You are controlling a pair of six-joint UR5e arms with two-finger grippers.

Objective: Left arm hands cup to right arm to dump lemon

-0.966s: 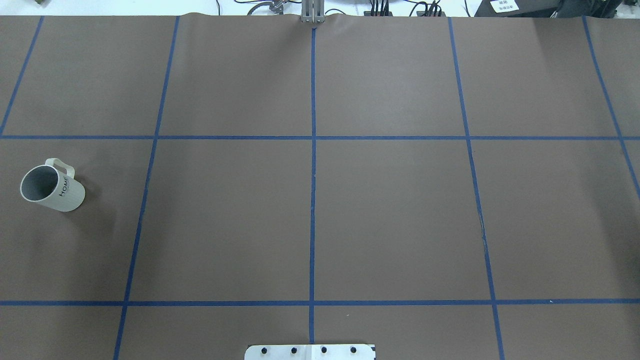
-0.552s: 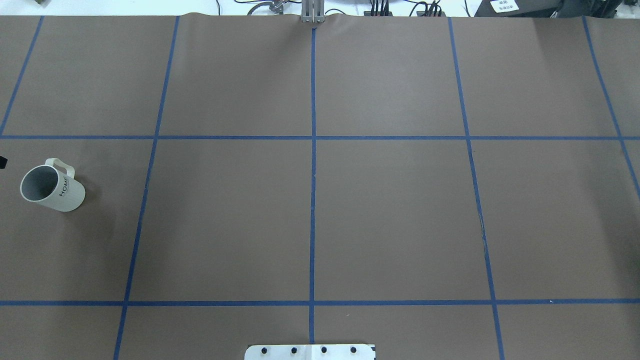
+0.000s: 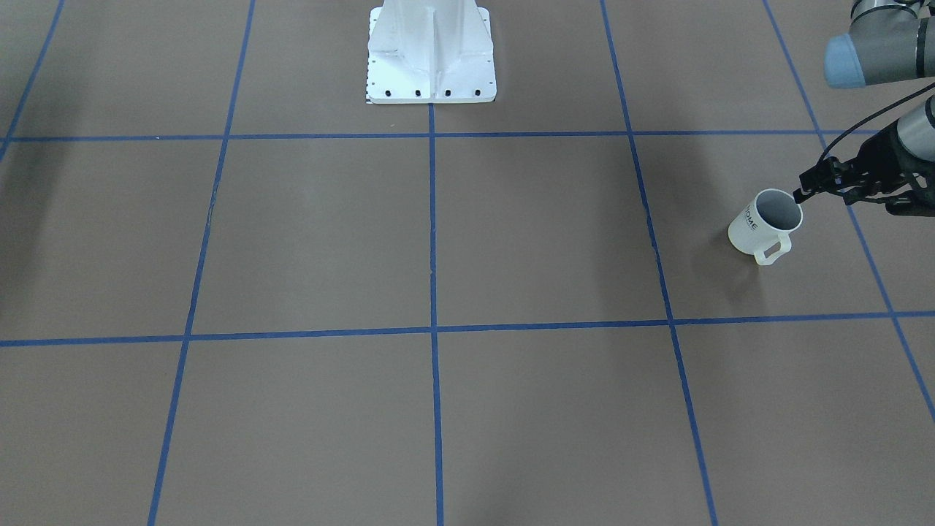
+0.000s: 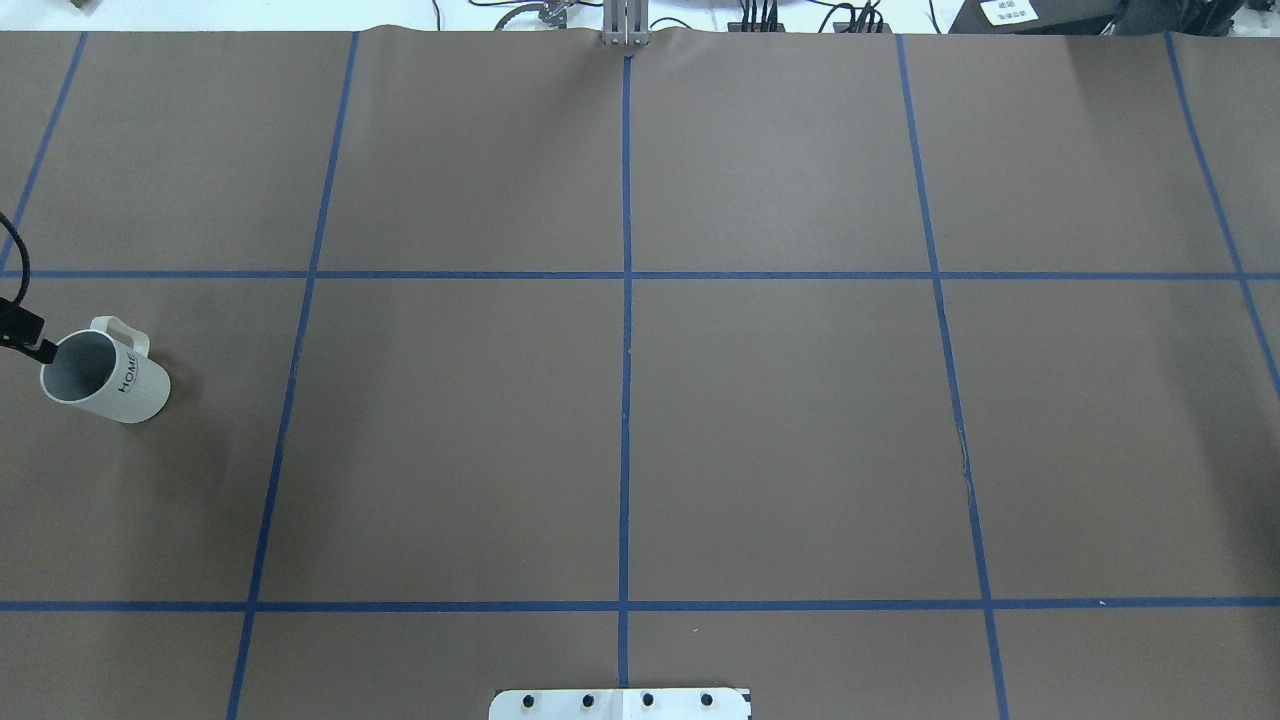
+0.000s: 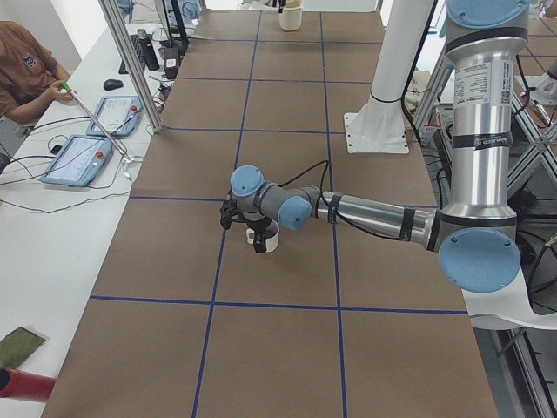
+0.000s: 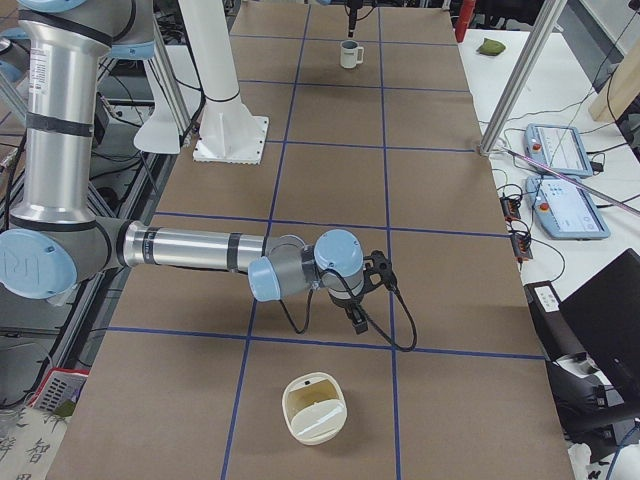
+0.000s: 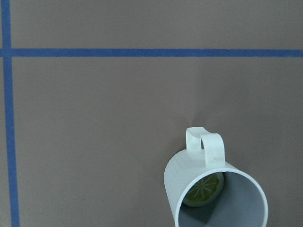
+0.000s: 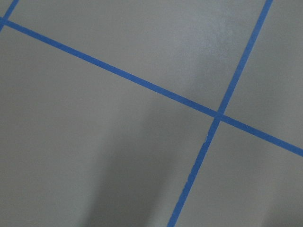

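Brown bench [image 4: 780, 430] carries the cup [image 3: 760, 228], upright near its left end with the handle turned away from the robot. Only the left wrist view looks inside, where the lemon [image 7: 203, 189] lies on the bottom. By the rim hangs the left gripper [image 3: 806, 191]; its jaws are wide open. Over bare bench hovers the right gripper [image 6: 356, 322], and its jaws are equally wide open.

We reckon the cup [image 7: 182, 168] is smooth ceramic, inside and out. The table [image 4: 780, 420] looks like matt brown paper, and the left arm [image 5: 486, 131] like brushed metal with glossy plastic caps.
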